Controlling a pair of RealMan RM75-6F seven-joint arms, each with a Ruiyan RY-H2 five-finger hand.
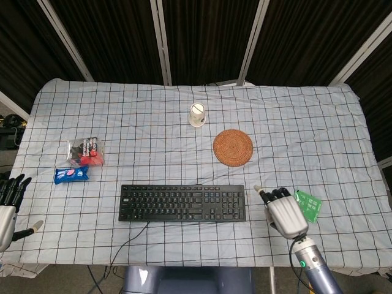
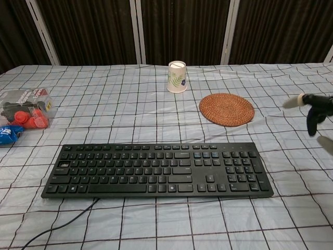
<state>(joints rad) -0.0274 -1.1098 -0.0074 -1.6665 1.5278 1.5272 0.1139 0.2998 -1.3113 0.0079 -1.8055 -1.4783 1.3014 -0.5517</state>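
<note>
Hovering hand: right hand [image 1: 285, 214] raised above the desk [image 1: 306, 122], just off the right end of the keyboard [image 1: 182, 203], between it and a green packet [image 1: 309, 205]; touching neither, as far as can be told.
Fingers, right: index extended, the others curled, thumb out to the side, holding nothing; in the chest view only dark fingertips [image 2: 312, 112] at the right edge, up off the checked cloth.
Fingers, left: left hand [image 1: 7, 208] at the far left edge of the desk, straight and close together, thumb sticking out, holding nothing.
Keyboard position: flat on the cloth, near the front edge, roughly centred; well apart from the paper cup [image 1: 197, 114] and the woven coaster [image 1: 233, 147] behind it.
Long axis: left to right, parallel to the desk's front edge.
Facing: keys up, number pad at the right end, bottom row toward the robot; cable trailing off from the front left corner.
Progress, as a judgement: keyboard sitting square and untouched, no hand on it; probably nothing left except drawing the right hand clear.
Elsewhere: clear pack with red pieces [image 1: 86, 152] and blue packet [image 1: 71, 174] at left, apart from both hands.
</note>
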